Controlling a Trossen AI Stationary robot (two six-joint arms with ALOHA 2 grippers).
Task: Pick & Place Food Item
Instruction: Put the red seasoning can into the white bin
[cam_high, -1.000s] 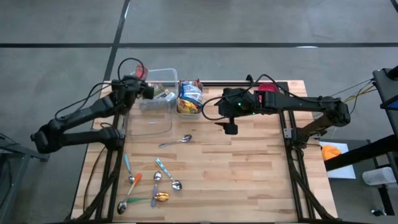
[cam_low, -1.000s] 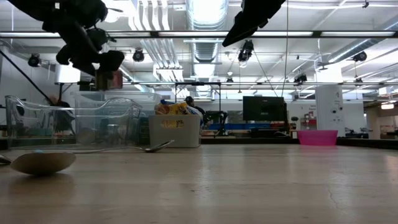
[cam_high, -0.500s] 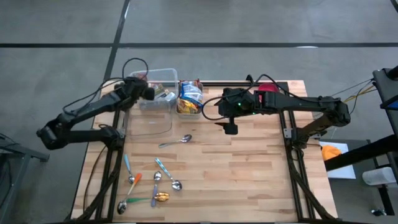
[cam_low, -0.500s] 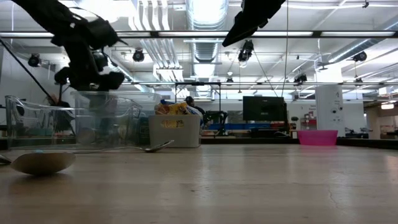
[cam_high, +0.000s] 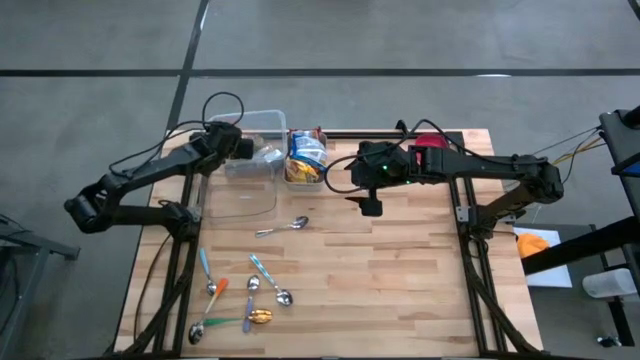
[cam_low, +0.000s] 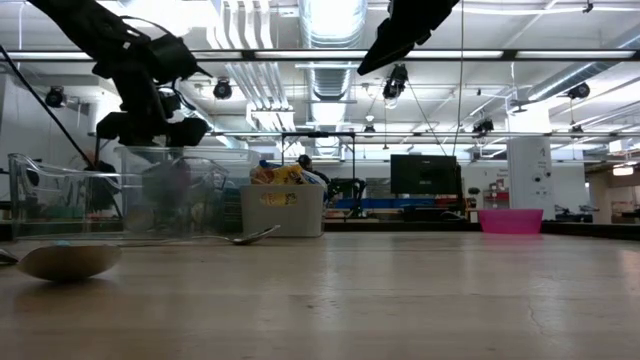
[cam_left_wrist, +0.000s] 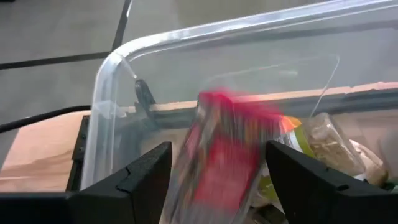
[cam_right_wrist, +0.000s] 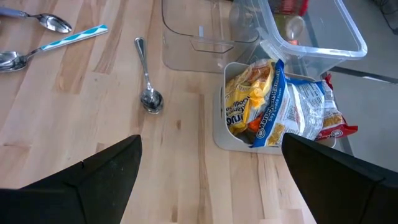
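Right now my left gripper (cam_left_wrist: 214, 180), parted, has the red packet (cam_left_wrist: 227, 155) dropping upright between its fingers into the clear bin (cam_left_wrist: 112, 81).

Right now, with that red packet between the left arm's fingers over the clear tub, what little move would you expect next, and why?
Probably lift the left gripper clear: the red packet is blurred, seemingly dropping between parted fingers into the clear tub. The right gripper waits open.

Red packet (cam_left_wrist: 227, 155) between left jaws motion-blurred, label unreadable, lower end cut by left wrist picture's edge. Clear bin (cam_left_wrist: 112, 68) far wall runs off frame. High view: left arm covers packet. Bin contents (cam_low: 175, 200) hazy through plastic in low view.
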